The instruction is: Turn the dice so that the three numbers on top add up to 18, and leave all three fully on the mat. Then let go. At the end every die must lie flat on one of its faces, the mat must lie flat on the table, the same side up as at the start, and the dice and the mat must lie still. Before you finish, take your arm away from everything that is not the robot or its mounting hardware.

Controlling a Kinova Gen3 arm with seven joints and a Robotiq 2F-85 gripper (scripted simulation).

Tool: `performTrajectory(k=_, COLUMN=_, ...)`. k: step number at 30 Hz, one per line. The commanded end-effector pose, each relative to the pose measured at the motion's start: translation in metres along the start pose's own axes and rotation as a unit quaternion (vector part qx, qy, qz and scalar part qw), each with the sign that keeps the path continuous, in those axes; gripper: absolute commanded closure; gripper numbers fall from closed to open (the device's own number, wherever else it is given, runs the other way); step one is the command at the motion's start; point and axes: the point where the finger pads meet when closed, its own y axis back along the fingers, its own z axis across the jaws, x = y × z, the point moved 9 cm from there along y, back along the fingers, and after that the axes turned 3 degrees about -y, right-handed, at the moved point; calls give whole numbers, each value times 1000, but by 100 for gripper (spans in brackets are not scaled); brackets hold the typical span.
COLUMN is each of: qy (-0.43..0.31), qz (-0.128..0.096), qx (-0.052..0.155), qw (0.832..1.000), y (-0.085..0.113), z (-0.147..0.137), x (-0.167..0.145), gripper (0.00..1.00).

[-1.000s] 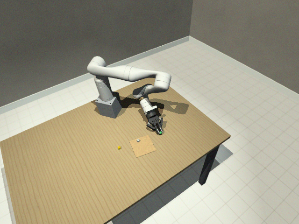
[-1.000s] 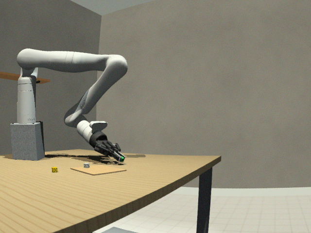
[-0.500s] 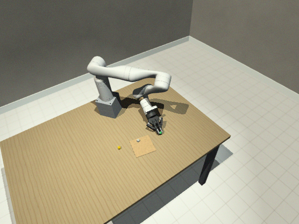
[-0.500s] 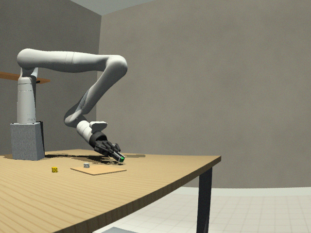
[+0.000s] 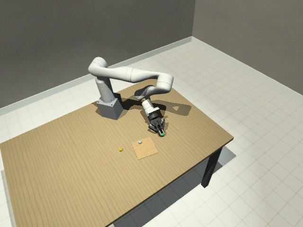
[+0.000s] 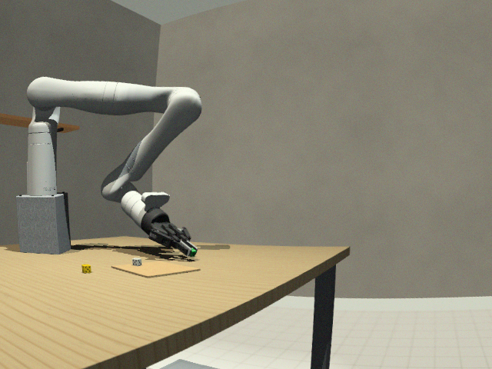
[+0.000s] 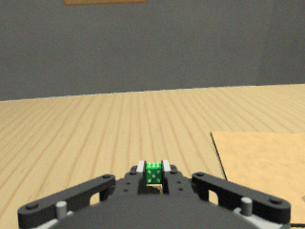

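My gripper (image 5: 161, 133) is shut on a green die (image 7: 153, 173) and holds it low over the wooden table, just beyond the far right edge of the tan mat (image 5: 144, 147). The gripper also shows in the exterior view (image 6: 192, 250), tilted downward with the green die (image 6: 193, 251) at its tips close to the table. A white die (image 5: 140, 142) lies on the mat near its far corner, seen also in the exterior view (image 6: 136, 261). A yellow die (image 5: 120, 149) lies on the table left of the mat, off it, seen also in the exterior view (image 6: 86, 268).
The arm's grey base block (image 5: 109, 107) stands at the table's far side. The mat's edge (image 7: 259, 162) shows at the right of the wrist view. The table's right edge (image 6: 334, 254) lies well beyond the gripper.
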Motion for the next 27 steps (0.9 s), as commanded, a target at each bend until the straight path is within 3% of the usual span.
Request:
performTrajectory(k=1, qy=0, qz=1, qx=0, qw=1000, y=0, z=0, x=1, gripper=89)
performTrajectory(k=27, qy=0, qz=1, qx=0, qw=1000, y=-4, z=0, x=-8, gripper=89)
